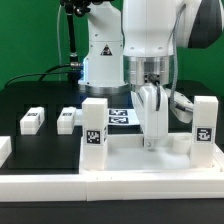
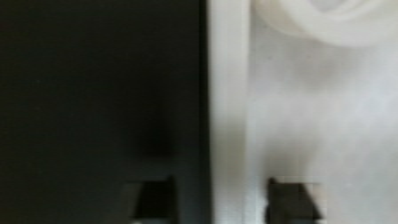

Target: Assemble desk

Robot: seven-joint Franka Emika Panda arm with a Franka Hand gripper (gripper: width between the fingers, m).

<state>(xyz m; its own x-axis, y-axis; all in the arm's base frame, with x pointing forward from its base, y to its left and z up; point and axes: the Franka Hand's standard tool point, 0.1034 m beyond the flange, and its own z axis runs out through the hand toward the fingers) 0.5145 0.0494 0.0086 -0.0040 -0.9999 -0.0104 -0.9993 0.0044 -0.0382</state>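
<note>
The white desk top [image 1: 118,157] lies flat near the front. Two white tagged legs stand upright on it, one towards the exterior view's left [image 1: 95,122] and one towards its right [image 1: 204,120]. Two more legs [image 1: 32,120] [image 1: 68,118] lie loose on the black table at the left. My gripper [image 1: 150,138] points straight down at the top's far rim, between the standing legs. In the wrist view my gripper [image 2: 222,197] straddles the white rim edge [image 2: 228,120], with its dark fingertips [image 2: 157,195] a little apart from the rim on either side. A round socket [image 2: 334,20] shows on the top.
The marker board [image 1: 120,116] lies behind the desk top under the arm. A low white border rail [image 1: 110,192] runs along the front and a white block [image 1: 4,150] sits at the left edge. The robot base [image 1: 100,60] stands at the back.
</note>
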